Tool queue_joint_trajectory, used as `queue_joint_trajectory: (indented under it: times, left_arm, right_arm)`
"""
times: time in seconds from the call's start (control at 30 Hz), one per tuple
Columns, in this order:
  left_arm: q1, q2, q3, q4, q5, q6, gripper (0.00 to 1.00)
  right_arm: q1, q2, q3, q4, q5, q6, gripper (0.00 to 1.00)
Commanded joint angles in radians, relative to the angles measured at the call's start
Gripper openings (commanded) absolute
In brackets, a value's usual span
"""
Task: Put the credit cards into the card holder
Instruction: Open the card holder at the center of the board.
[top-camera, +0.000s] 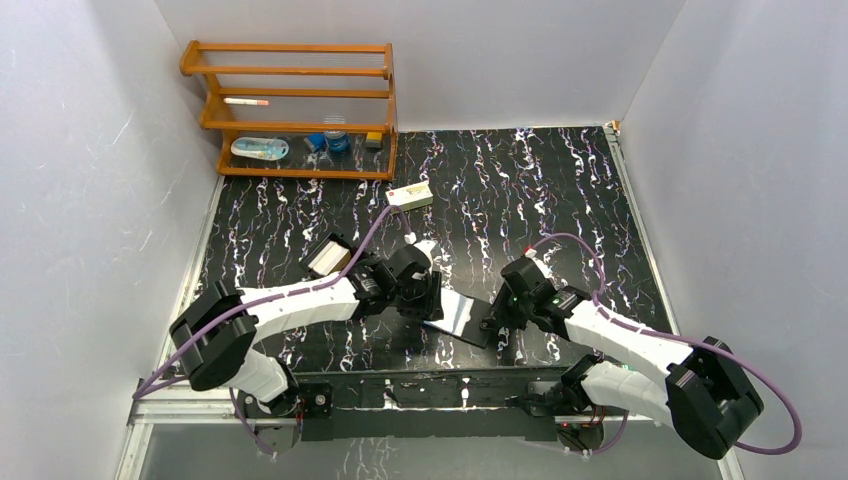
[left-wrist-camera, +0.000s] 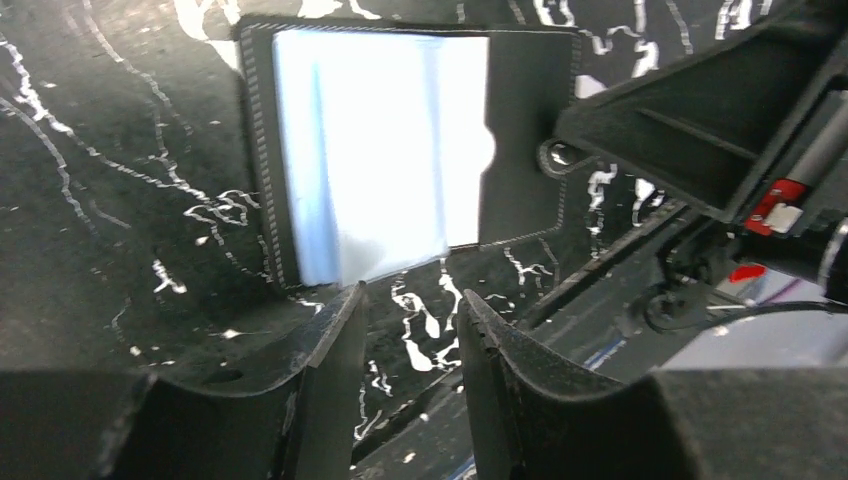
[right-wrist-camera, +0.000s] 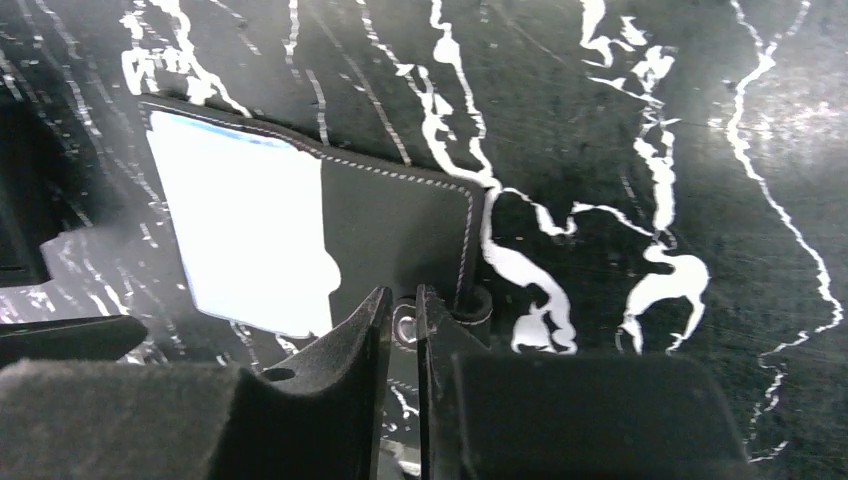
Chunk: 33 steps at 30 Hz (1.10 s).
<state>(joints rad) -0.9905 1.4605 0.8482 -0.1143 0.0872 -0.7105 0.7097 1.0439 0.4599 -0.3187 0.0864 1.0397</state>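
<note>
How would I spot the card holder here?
Start at the black, white-veined table, then look to the middle near its front edge. The card holder lies flat and open there. Unlike the cream carton farther back, it is thin and black with a glossy pale inside.

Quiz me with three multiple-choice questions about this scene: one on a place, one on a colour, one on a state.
1. Where is the holder? A on the table B on a shelf C in a drawer
2. The table's colour? A plain green B black with white veins C red
3. The holder is: A folded shut B standing on edge C lying open
Answers: A, it lies flat there; B, marbling shows in every view; C, its glossy inside faces up.
</note>
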Motion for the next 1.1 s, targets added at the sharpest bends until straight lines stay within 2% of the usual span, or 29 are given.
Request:
queue_joint_trajectory:
  times: [0.0, 0.13, 0.3, 0.47, 0.7, 1.07]
  left_arm:
    - [-0.002, 0.006, 0.027, -0.066, -0.075, 0.015, 0.39]
    - [-0.003, 0.048, 0.042, 0.033, -0.002, 0.030, 0.49]
    - [-0.001, 0.109, 0.068, 0.031, -0.038, 0.049, 0.59]
    - [0.003, 0.133, 0.069, 0.056, -0.057, 0.070, 0.60]
    - [0.005, 0.163, 0.063, 0.106, -0.009, 0.079, 0.58]
    - [0.005, 0.169, 0.022, 0.235, 0.151, 0.031, 0.53]
  right_arm:
    - [0.001, -0.005, -0.018, 0.005, 0.065, -0.019, 0.22]
    - [0.002, -0.021, -0.029, 0.016, 0.072, -0.025, 0.22]
    - [0.001, -0.022, -0.044, 0.031, 0.065, -0.024, 0.22]
    - [0.002, -0.021, -0.062, 0.055, 0.060, -0.022, 0.22]
    - [0.002, -0.023, -0.069, 0.069, 0.056, -0.022, 0.22]
    - [-0.010, 0.027, -0.043, 0.115, 0.091, -0.087, 0.22]
